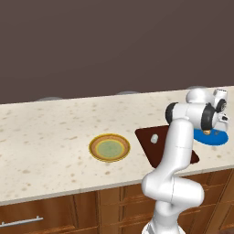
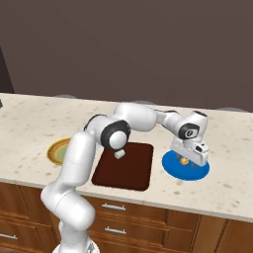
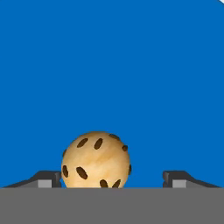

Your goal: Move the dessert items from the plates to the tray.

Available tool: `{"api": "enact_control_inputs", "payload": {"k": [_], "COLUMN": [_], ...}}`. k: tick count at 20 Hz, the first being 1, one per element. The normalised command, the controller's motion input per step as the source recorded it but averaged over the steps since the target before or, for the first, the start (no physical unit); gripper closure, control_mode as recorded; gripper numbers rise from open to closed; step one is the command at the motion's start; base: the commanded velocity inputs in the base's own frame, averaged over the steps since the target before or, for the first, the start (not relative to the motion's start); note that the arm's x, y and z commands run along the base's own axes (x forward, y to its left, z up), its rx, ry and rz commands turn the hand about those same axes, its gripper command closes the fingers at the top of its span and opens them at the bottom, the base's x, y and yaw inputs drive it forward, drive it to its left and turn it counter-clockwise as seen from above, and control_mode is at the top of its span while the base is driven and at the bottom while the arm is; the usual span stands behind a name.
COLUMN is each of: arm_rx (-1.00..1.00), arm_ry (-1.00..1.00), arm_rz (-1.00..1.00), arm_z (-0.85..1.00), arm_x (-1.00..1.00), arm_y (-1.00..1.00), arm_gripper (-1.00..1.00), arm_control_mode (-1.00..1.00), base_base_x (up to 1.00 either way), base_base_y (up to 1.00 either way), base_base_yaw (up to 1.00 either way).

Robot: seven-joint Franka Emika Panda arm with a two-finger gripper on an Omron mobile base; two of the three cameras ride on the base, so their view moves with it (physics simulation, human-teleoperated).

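Gripper (image 3: 111, 179) low over blue plate (image 3: 109, 65), jaws apart, one on either side of a tan, dark-spotted cookie ball (image 3: 96, 159) lying on the plate; contact unclear. Pale dessert lump (image 2: 119, 154) lies on brown tray (image 2: 133, 170). Yellow-rimmed plate (image 1: 109, 147) sits on counter (image 1: 45, 137) beyond the tray.

Pale lump (image 1: 155, 138) on tray (image 1: 145, 137); yellow-rimmed plate (image 1: 109, 147) beside.

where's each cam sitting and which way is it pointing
Left base view: behind-left of the arm, facing the counter; arm rises lower right.
Right base view: behind-right; arm rises lower left, gripper over the blue plate.
Hand view: looks down between the fingertips at a cookie.
Base views share the tray.
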Motion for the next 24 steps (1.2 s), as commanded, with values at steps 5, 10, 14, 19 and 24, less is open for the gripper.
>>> {"api": "enact_control_inputs", "payload": {"k": [5,10,14,19,24], "arm_rx": [-0.01,0.00,0.00,0.00,0.00], "arm_ry": [0.06,0.06,0.02,0.00,0.00], "arm_rz": [0.00,0.00,0.00,0.00,0.00], "arm_z": [0.00,0.00,0.07,0.42,0.52], "arm_x": [0.00,0.00,0.00,-0.05,-0.33], "arm_y": [0.13,-0.01,-0.15,-0.18,0.04], "arm_gripper": [1.00,1.00,1.00,1.00,1.00], "arm_control_mode": [-1.00,-1.00,-1.00,-1.00,-1.00], "base_base_x": [0.00,0.00,0.00,0.00,0.00], "base_base_y": [0.00,0.00,0.00,0.00,0.00], "base_base_yaw": [0.00,0.00,0.00,0.00,0.00]}}
